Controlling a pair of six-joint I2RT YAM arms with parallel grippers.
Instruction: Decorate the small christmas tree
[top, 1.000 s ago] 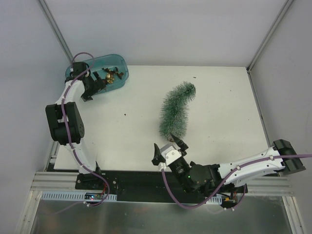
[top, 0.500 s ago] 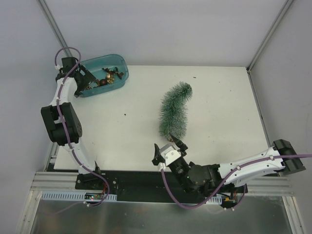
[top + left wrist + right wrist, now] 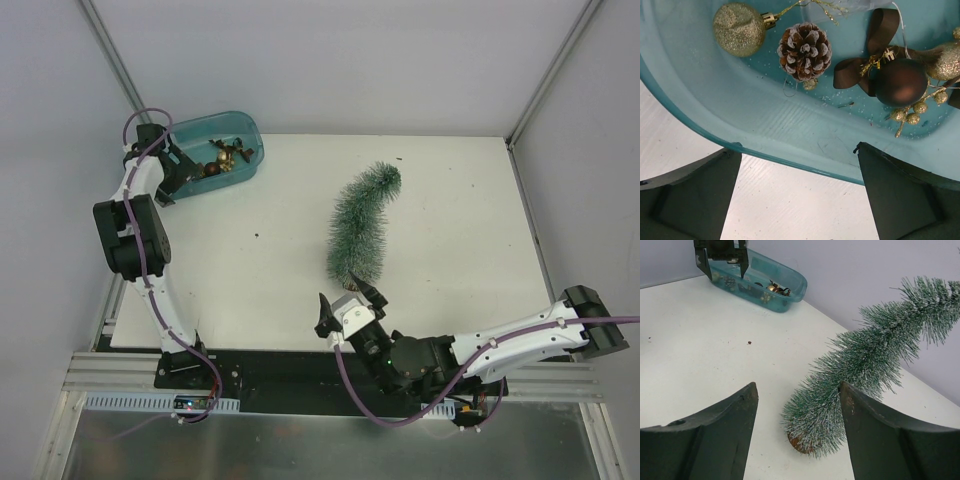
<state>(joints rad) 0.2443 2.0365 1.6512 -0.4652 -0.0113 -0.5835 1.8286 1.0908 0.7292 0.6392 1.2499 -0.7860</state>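
The small christmas tree is frosted green and bent, its tip curving right, and it is tilted with its brown base toward the near edge. My right gripper stands open just short of that base, one finger on either side, and its right finger is up against the bristles. At the far left, my left gripper hangs wide open over the near wall of the teal tray, holding nothing. In the tray lie a gold glitter ball, a pine cone, a brown ball and a brown bow.
The teal tray sits at the table's far left corner, against the back wall. White walls close in the table at the back and on both sides. A dark speck lies on the white table left of the tree.
The left gripper backed out of the tray to the left, then came partway back over its near wall. The tree's tip swayed slightly. The right gripper's jaws narrowed a little.
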